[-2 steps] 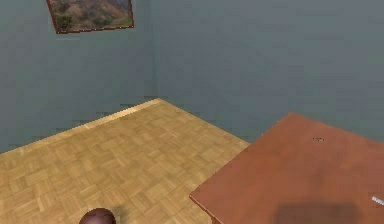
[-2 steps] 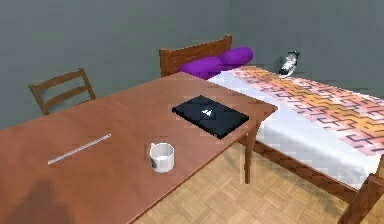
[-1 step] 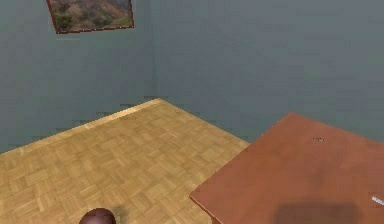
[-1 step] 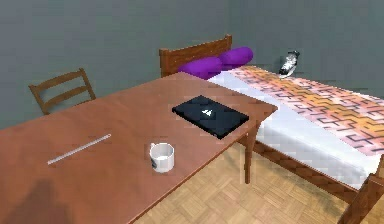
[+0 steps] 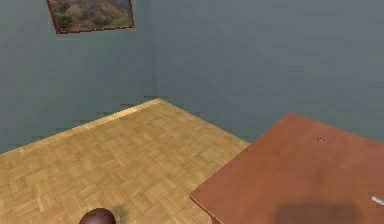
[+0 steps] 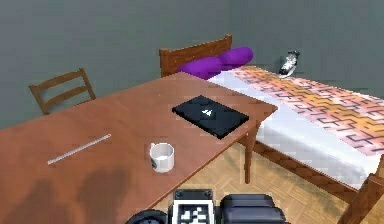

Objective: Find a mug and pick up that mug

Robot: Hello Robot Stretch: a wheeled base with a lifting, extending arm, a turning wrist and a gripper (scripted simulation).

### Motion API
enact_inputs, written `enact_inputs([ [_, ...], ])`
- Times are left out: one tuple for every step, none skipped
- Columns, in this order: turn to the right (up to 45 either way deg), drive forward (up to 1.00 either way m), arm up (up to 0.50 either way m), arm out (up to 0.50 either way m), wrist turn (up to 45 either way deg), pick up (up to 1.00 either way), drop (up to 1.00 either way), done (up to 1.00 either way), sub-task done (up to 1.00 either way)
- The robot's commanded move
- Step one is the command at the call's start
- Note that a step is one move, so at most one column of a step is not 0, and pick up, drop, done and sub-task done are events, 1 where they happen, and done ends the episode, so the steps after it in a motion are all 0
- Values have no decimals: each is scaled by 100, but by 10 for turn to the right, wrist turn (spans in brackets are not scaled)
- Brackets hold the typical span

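Observation:
A white mug point(image 6: 162, 155) stands upright on the brown wooden table point(image 6: 110, 125), near its front edge. In the arm side view, a white square with black marks point(image 6: 195, 210) sits at the bottom edge just below the mug. Right of that square is the gripper's dark body point(image 6: 150, 216), cut off by the picture's edge. Its far end is not visible, so I cannot tell whether it holds anything. A corner of the same reddish-brown table point(image 5: 300, 170) shows at the forward view's lower right.
A closed black laptop point(image 6: 210, 113) and a thin grey rod point(image 6: 80, 149) lie on the table. A wooden chair point(image 6: 62, 90) stands behind it. A bed point(image 6: 320, 110) with purple pillows point(image 6: 220, 63) is at the right. Parquet floor point(image 5: 120, 150) runs to a room corner, where a picture point(image 5: 92, 14) hangs.

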Motion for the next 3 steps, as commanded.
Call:
enact_inputs([
  [0, 0, 0, 32, 0, 0, 0, 0, 0],
  [0, 0, 0, 0, 450, 0, 0, 0, 0],
  [0, 0, 0, 0, 450, 0, 0, 0, 0],
])
